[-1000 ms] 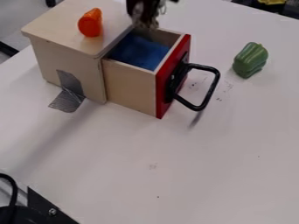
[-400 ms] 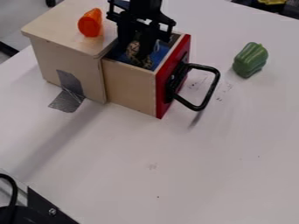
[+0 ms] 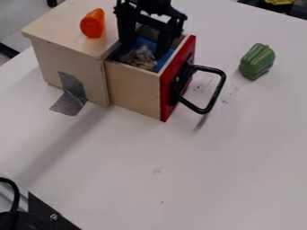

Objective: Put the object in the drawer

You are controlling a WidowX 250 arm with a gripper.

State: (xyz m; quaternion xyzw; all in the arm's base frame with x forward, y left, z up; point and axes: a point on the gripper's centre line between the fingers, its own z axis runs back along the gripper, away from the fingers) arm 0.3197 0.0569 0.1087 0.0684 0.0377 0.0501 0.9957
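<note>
From my side, the white bench carries a wooden cabinet, its red-fronted drawer pulled out. My end effector hangs down over the drawer's opening, fingers spread well apart, nothing gripped between them. Off beyond the black handle sits a green pepper. The mottled brown object lies inside the drawer on the blue lining; an orange piece rests on the cabinet top. I judge this to be the release; next I'd lift straight up, clear of the walls.
</note>
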